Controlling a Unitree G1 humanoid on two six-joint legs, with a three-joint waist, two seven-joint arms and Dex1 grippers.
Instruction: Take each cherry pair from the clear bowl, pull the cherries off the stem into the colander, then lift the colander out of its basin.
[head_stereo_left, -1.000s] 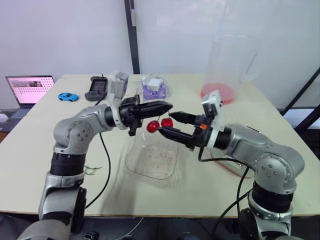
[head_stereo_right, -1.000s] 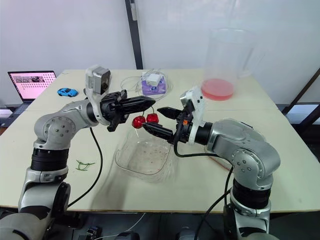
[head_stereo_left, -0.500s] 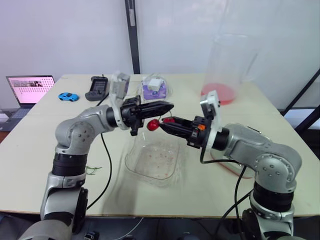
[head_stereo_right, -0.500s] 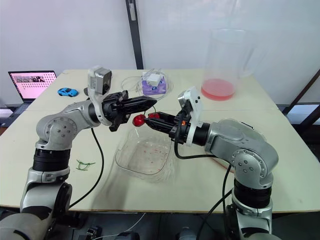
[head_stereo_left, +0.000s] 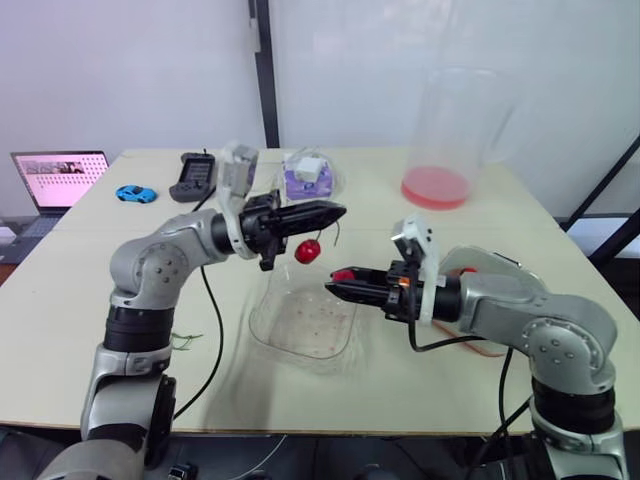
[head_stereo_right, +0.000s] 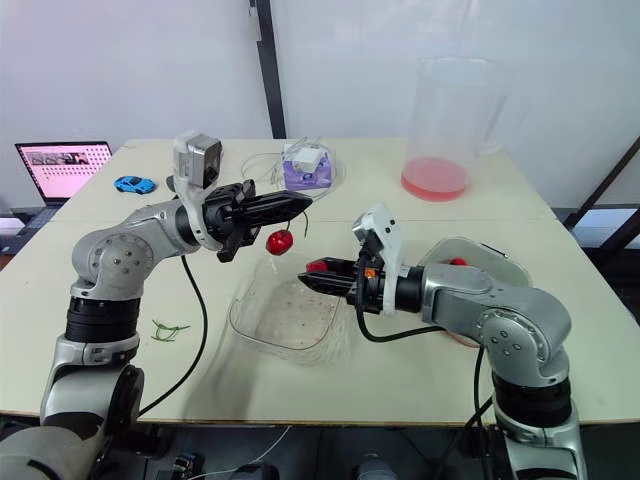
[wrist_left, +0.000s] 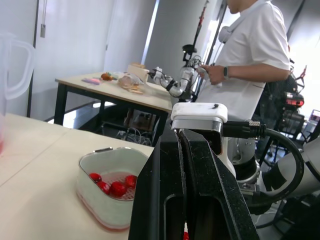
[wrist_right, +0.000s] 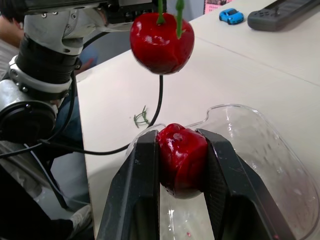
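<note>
R fingers (wrist_right: 145, 165) are clamped on one loose cherry (wrist_right: 182, 159), no stem on it. R gripper (head_stereo_left: 333, 276) is well above the clear bowl (head_stereo_left: 300, 335), near its right rim. L fingers (wrist_left: 170, 200) are pressed tight together, pinching the stem (wrist_right: 178, 22); the 2nd cherry (head_stereo_left: 308, 250) hangs from it under the L gripper (head_stereo_left: 340, 210), above the bowl's far side. The two cherries are apart, the hanging one higher. Bowl bottom has only red specks, as far as I can see. The colander (wrist_left: 131, 194) sits in its basin (wrist_left: 100, 207) on the table (head_stereo_left: 420, 400), beside the R arm, w/ several cherries inside.
</note>
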